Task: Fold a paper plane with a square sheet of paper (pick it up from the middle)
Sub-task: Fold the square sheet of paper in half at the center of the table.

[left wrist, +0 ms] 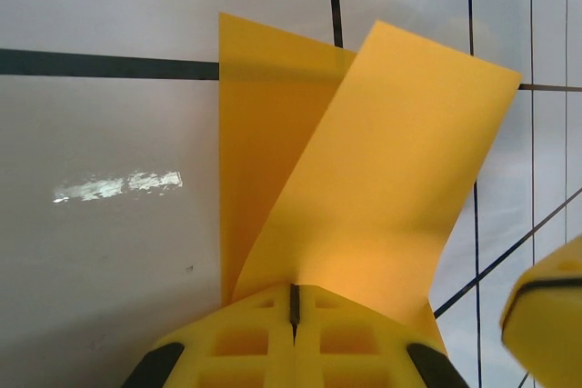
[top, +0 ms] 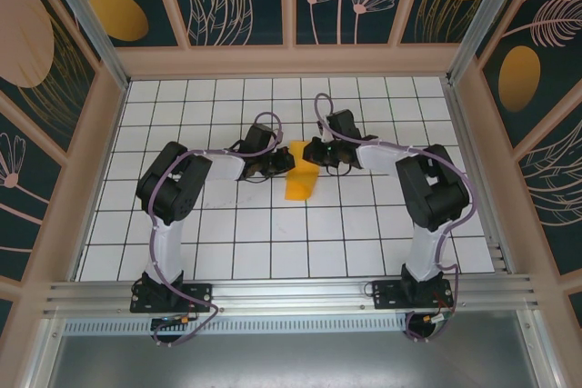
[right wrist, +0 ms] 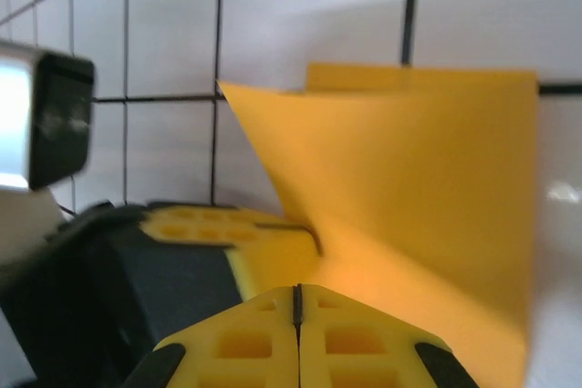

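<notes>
Top external shows the square sheet of paper (top: 300,181) in the middle of the desk (top: 227,252), between the two arms. It is doubled into a narrow strip whose long axis runs roughly near to far, and it has no pointed end yet. The left tool (left wrist: 293,292) is clamped on a raised flap of it; the right tool is closed above it, holding nothing. By my reading only an early fold is under way — nose and wings remain.
</notes>
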